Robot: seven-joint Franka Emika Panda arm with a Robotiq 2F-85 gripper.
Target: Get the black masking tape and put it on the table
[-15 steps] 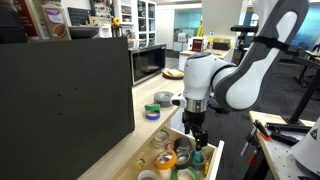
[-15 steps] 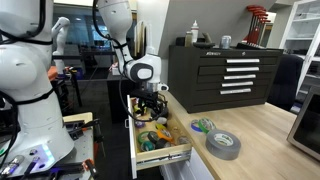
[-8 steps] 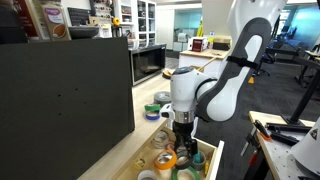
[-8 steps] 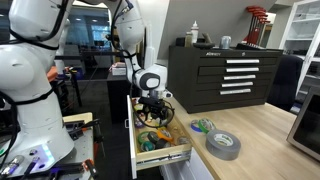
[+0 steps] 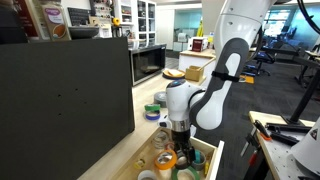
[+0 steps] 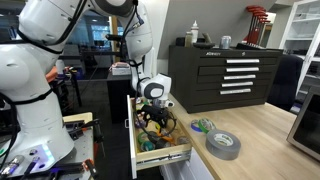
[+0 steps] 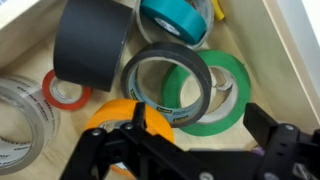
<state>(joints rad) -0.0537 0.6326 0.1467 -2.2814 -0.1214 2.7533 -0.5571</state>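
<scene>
Drawer (image 7: pixel 290 40) crowded with rolls (image 7: pixel 228 100); end effector (image 7: pixel 205 150) spread apart above, partly cropped; black masking tape (image 7: pixel 128 80) seemingly the dark-rimmed ring.

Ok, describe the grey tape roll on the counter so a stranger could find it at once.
Find the long pale wood-look countertop with the open drawer of tape rolls below its edge. The grey roll lies flat on top, just beyond that drawer. It is wider and flatter than the green-and-blue stacked rolls beside it, and plain grey.

The arm (image 5: pixel 214 88) reaches steeply down, gripper (image 7: pixel 205 150) fingers (image 7: pixel 283 142) spread apart.
</scene>
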